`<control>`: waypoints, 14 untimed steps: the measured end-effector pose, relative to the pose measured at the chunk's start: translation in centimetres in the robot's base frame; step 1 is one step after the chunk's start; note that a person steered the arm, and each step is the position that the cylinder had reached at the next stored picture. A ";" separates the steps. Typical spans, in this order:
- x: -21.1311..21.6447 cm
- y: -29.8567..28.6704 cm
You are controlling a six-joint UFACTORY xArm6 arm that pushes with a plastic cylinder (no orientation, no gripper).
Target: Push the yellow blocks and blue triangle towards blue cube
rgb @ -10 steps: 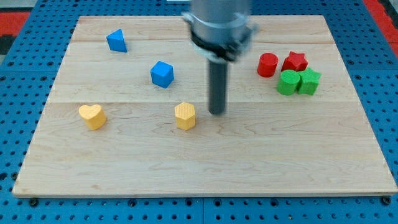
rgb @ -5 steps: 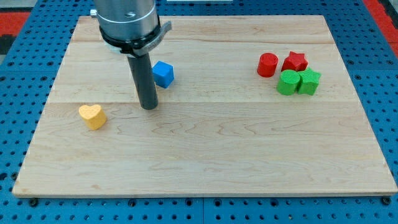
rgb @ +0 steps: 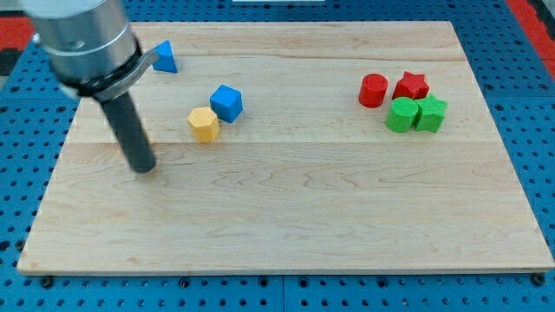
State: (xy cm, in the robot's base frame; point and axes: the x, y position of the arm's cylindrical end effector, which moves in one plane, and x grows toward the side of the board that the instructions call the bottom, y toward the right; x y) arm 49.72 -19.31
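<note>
- Camera view: table (rgb: 347,208) carries the blocks.
- Rod, no hand, top cropped; my tip (rgb: 144,168) at the view's left, possibly hiding the yellow heart.
- Blue cube (rgb: 226,102) touches yellow hexagon (rgb: 204,124).
- Blue triangle (rgb: 165,57) partly hidden behind the rod.

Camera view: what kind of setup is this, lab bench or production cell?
Most likely a lab bench for robot pushing trials, not production. A light wooden board lies on a blue perforated base plate, small toy-like blocks such as the blue cube and yellow hexagonal block sit on it, and my tip is a plain dark rod.
</note>
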 end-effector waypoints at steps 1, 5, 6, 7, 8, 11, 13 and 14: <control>-1.8 -5.2; -6.6 -5.0; -15.1 -5.6; -23.1 -3.9; -24.2 2.3; -12.4 -1.5; -6.5 0.2; -6.5 3.4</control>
State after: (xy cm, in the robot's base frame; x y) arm 43.19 -15.95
